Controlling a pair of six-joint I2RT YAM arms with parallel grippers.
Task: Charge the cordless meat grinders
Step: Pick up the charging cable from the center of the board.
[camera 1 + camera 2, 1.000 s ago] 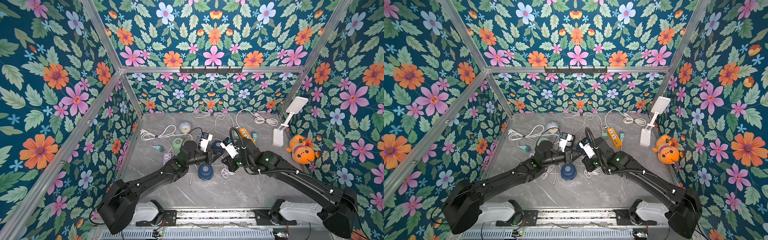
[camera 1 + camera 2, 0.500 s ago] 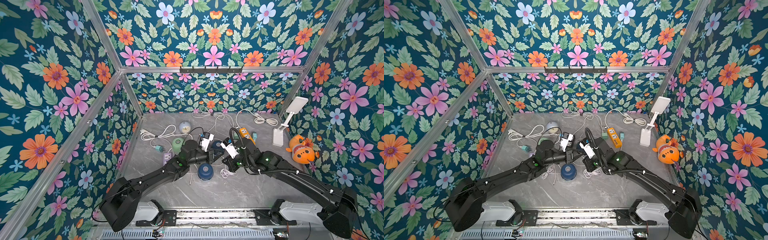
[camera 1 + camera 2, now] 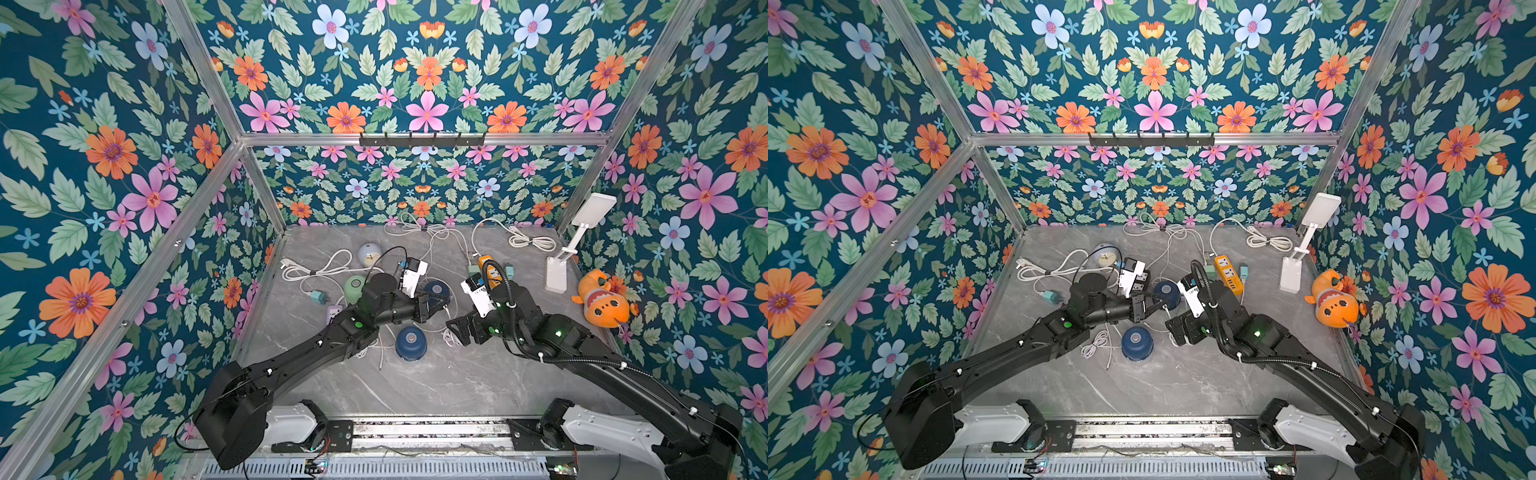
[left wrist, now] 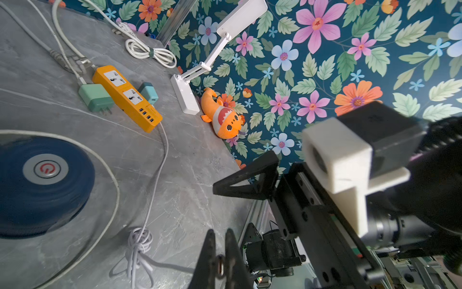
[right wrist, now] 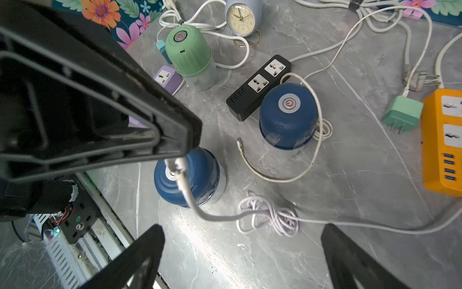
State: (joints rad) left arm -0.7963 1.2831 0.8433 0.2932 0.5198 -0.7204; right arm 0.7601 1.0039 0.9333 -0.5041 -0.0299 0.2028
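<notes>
My left fingers (image 4: 209, 252) are pinched shut on the plug of the pale lilac charging cable (image 5: 267, 215), just beside the dark navy domed meat grinder (image 3: 436, 289) at the middle of the grey marbled counter (image 3: 457, 382); the second dark navy grinder (image 3: 410, 343) stands nearer the front edge, the mint green grinder (image 3: 354, 286) toward the left edge. My right fingers (image 5: 142, 257) are spread wide, empty. I'd square the plug to the small side port (image 5: 280, 127), push in slowly, keep the coil slack, and steady the dome with the free fingers
</notes>
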